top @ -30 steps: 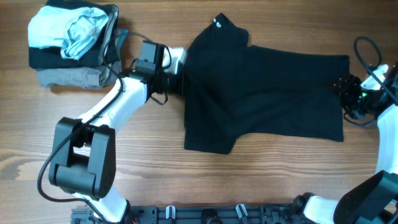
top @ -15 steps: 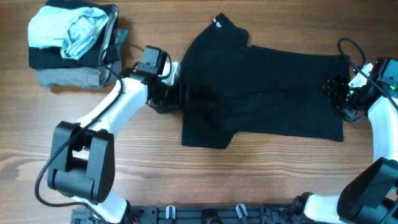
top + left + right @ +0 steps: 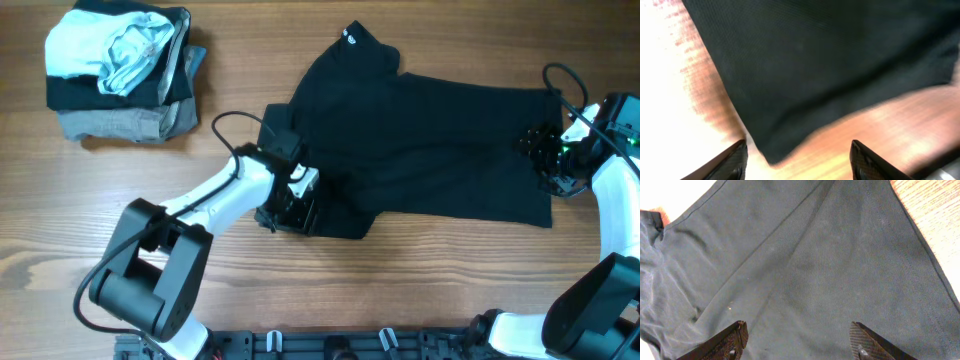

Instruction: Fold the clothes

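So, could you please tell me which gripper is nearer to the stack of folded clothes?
Left. The left gripper sits at the black shirt's lower sleeve, right of and below the stack; the right gripper is at the shirt's far hem.

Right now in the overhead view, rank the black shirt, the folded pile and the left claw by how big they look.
1. black shirt, largest by far.
2. folded pile.
3. left claw, smallest.
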{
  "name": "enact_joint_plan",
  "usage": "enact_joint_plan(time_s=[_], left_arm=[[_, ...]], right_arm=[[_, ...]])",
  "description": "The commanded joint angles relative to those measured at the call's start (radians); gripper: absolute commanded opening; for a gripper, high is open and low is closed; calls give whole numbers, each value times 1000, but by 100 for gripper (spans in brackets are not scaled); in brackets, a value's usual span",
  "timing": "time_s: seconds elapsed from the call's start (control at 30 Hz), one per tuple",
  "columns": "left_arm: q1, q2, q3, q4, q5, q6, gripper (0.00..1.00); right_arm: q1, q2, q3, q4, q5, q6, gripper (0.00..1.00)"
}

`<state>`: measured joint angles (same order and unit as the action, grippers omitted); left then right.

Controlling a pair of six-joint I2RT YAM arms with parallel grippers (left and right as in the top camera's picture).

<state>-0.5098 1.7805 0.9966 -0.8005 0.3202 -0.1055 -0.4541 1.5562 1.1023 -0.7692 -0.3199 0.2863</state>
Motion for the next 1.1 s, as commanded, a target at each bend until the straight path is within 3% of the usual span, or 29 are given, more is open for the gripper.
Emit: enact_joint_plan(time_s=[0.0,0.03,0.1,0.17,0.23,0.43,0.83,0.87,0.93,0.97,1.07], left_arm=[[-10,-17,-57,80,-94,-33,63],[-10,-17,-62,87,-93,-43,59],[-10,-17,-62,80,-72,-70,20],[-8,-17,-61,59,-1,-95,4],[-7,-21,-56,5,59,-119,4],[11,-93,1,-357,141,-159,4],[11,-188,1,-513,214,-191,4],[11,-188,1,-523,214,-192,9],[11,-188,1,-522,214,-191,50],[11,-188,3,-516,215,-191,60],[26,-188,37,-462,222,-186,65]], right_arm=[[2,11,2,-3,14,5,70],[2,11,2,-4,14,5,70],[2,11,2,-6,14,5,70],[2,11,2,-6,14,5,70],[2,11,2,-6,14,5,70],[2,11,2,0,14,5,70],[2,11,2,-7,52,5,71],[2,11,2,-6,56,5,71],[2,11,2,-6,55,5,71],[2,11,2,-6,55,5,71],[2,11,2,-6,56,5,71]])
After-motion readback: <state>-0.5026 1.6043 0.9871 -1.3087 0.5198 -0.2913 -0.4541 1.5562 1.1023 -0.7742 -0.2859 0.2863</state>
